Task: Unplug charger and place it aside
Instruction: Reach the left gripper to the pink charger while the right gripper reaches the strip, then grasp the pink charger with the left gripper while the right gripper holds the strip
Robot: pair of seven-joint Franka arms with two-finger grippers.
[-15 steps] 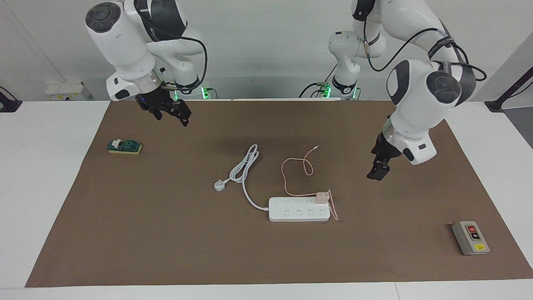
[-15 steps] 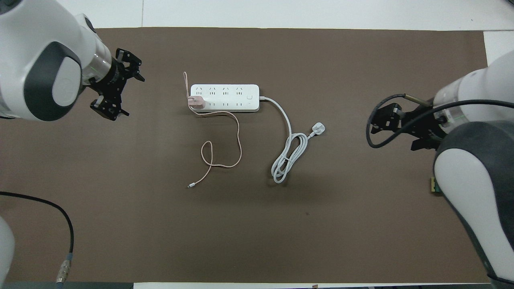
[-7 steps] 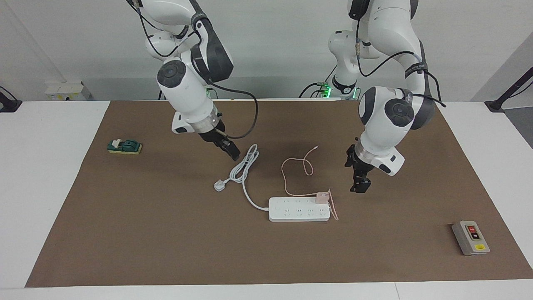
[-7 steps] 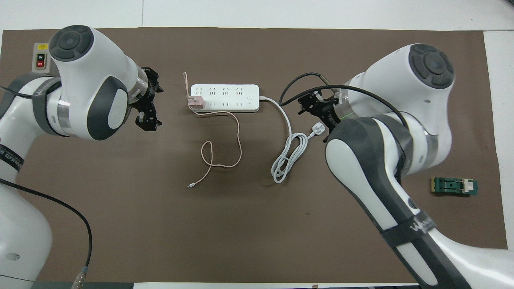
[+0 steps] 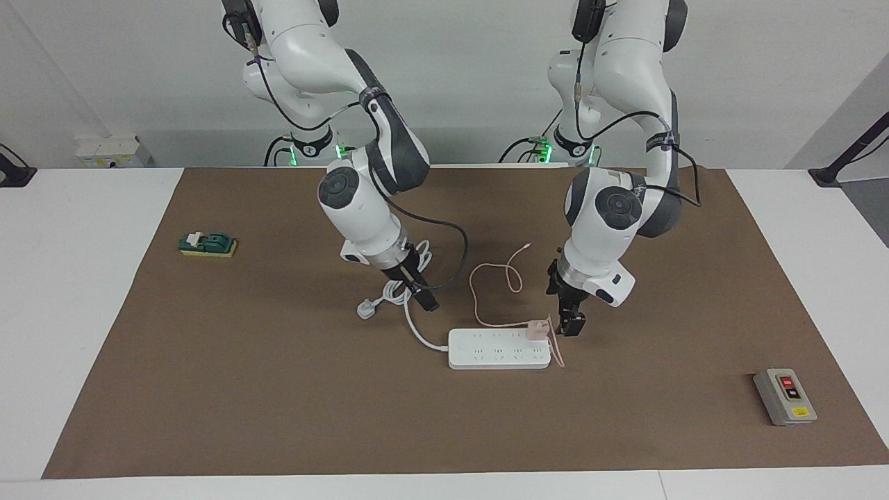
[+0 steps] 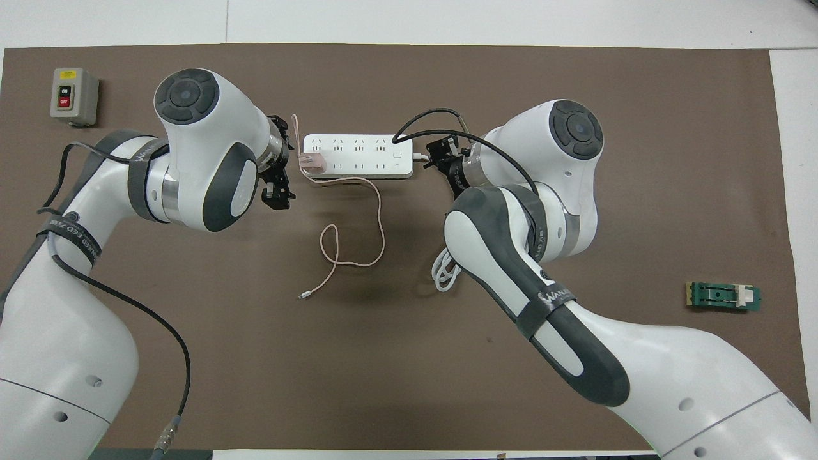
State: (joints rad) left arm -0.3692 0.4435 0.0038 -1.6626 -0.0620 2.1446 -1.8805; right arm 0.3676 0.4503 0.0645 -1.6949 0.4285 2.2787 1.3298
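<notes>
- Right, count with me: you've got one power strip on the brown mat, one pink charger, one grey switch box, one small green block, and two arms in play.
- Your charger sits plugged into the strip, in the socket row nearer the robots, at the strip's end toward the left arm.
- Its thin pink cable loops away from the strip toward the robots, and its tiny connector lies loose on the mat, well apart from the strip.
- A short stretch of that pink cable also runs past the strip's end, just beside the charger.
- Left gripper: your left arm is bent down low, wrist pointing at the mat, tips just beside the strip's charger end. From overhead the fingers stand apart, clamped on nothing.
- Right gripper: your right arm leans in from the strip's other end, hand angled over the white cord where it leaves the strip. Whether its fingers are apart or together, you cannot tell.
- The strip's white plug lies on the mat near that cord.
- Switch box lies well away from the strip at the left arm's end; green block well away at the right arm's end.
</notes>
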